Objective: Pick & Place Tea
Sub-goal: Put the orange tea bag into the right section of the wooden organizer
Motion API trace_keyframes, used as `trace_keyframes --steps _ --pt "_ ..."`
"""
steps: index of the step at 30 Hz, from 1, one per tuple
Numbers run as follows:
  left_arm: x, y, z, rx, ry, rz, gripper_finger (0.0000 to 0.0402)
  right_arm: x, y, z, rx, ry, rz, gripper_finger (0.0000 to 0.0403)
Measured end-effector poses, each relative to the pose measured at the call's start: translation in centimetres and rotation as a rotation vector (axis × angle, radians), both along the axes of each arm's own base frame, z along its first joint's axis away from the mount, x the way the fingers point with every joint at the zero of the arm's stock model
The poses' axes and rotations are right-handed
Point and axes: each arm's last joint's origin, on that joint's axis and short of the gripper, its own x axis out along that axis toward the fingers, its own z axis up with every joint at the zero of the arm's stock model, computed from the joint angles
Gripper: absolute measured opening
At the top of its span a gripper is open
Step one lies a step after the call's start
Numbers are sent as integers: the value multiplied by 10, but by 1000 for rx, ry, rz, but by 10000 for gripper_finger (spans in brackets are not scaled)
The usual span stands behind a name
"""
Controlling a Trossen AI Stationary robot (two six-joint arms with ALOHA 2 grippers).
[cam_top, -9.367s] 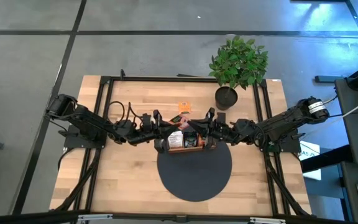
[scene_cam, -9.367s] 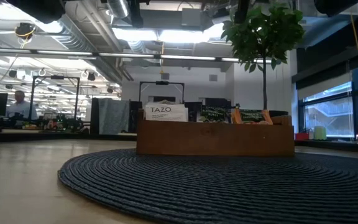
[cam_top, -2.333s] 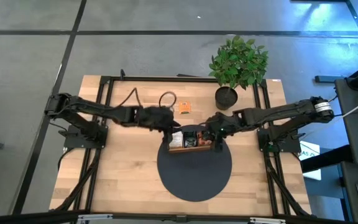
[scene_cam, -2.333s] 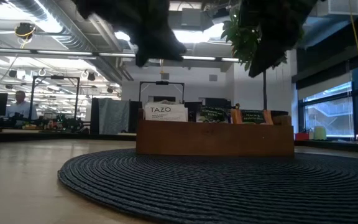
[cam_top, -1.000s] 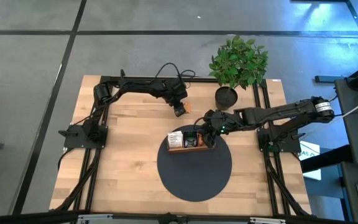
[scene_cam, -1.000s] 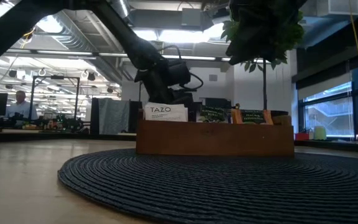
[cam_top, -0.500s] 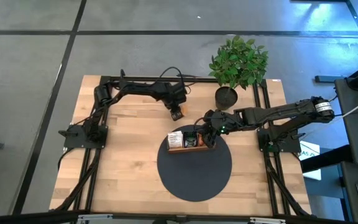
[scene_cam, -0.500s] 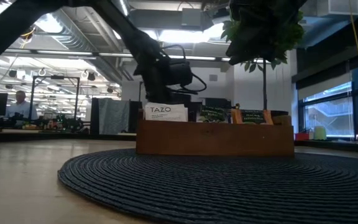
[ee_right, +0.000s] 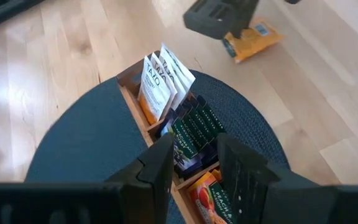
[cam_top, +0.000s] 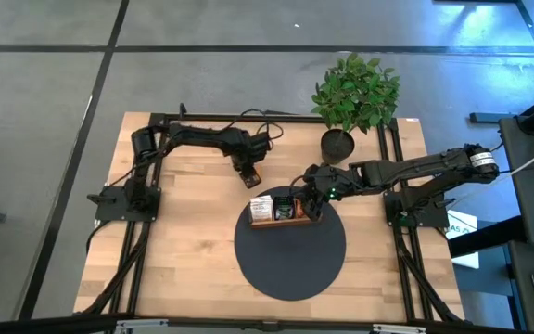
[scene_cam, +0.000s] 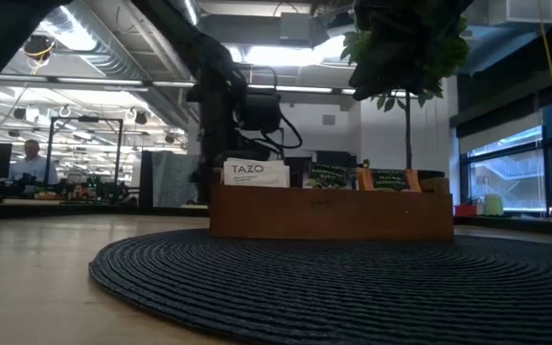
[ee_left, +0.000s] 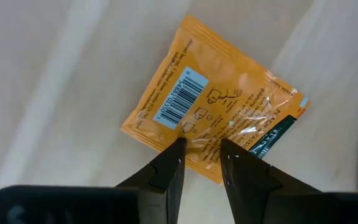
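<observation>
An orange tea sachet, printed with a barcode and partly legible "PEACH" lettering, is pinched at its edge by the left pincer above the table. "TAZO" is read on white sachets in the wooden tray. The right pincer is held slightly parted and empty over it

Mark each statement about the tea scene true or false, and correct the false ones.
1. The left pincer grips an orange sachet. True.
2. The wooden tray sits on the dark round mat. True.
3. The right pincer holds a black sachet. False: it holds nothing and hangs over the tray.
4. The potted plant stands on the mat. False: it stands on the bare wood beyond it.
5. White Tazo sachets fill one end compartment. True.
</observation>
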Motion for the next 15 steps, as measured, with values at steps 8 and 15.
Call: trace_keyframes --steps 8,15 --pt "-40 -43 -4 28 -67 146 100 0 0 0 -70 6 72 127" --pt "-82 -103 -1 43 -57 254 100 3 0 2 -109 -22 110 127"
